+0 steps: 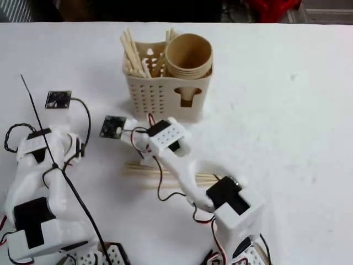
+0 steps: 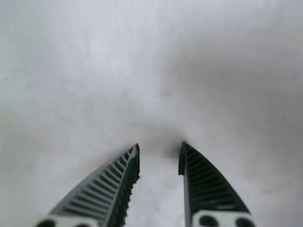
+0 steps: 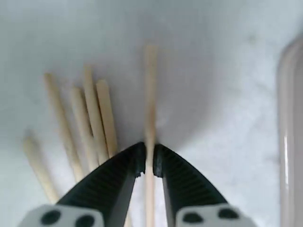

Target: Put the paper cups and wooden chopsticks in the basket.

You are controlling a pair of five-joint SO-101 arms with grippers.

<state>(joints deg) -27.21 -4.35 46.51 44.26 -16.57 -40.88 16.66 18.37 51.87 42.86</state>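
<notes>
Chopstick (image 3: 150,94): light, stiff, thin smooth wood. It would probably pivot if pinched near an end, so mid-length seems best. My right hand (image 3: 148,161) is nearly closed, pinching this one stick, just beside the loose chopsticks (image 3: 90,118) on the counter (image 3: 213,71), at 6 o'clock from the basket (image 1: 165,96). Left hand (image 2: 159,146): part open, empty.

A white counter (image 1: 287,110) covers nearly the whole high view, its surface plain and faintly shadowed. Past its far edge runs a dark strip of room. In that strip, at the far right, sits a red object (image 1: 271,8), cut off by the frame. At the far left corner a pale, striped surface (image 1: 14,8) shows, too small to identify.
</notes>
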